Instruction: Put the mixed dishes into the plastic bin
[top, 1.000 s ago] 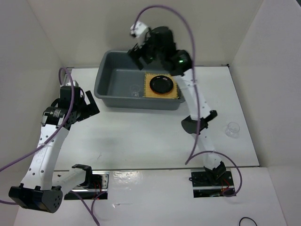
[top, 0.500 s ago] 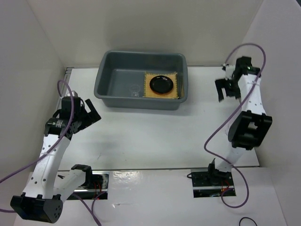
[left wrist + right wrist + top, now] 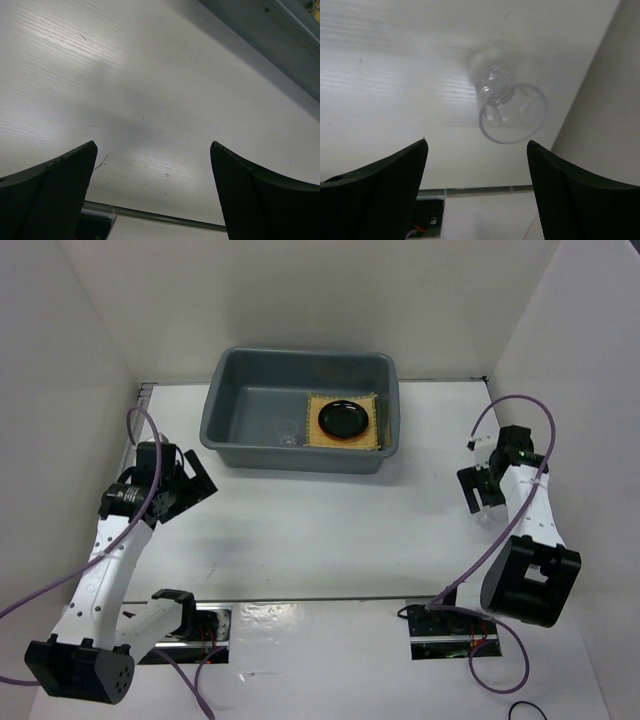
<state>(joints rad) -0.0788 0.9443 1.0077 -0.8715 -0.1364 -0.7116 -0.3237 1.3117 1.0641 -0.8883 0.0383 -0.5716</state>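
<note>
- The plastic bin (image 3: 222, 400) stands at the far middle of the tabletop (image 3: 320, 535).
- Inside the bin, the bamboo mat (image 3: 377, 440) lies flat in the right half of the floor, with the black plate (image 3: 344, 420) resting on it.
- A second glass cup (image 3: 288, 432) stands in the bin, just left of the mat.
- The loose glass cup (image 3: 511, 114) stands upright on the tabletop at the right, close to the side wall (image 3: 605, 90) and well apart from the bin.
- The right gripper (image 3: 484, 504) hangs over that cup. Its fingers (image 3: 380, 195) are spread wide with the cup ahead between them, untouched, and nothing is held.
- The left gripper (image 3: 188, 485) is at the left, near the bin's near-left corner. It is fully spread and empty, with bare tabletop under it.
</note>
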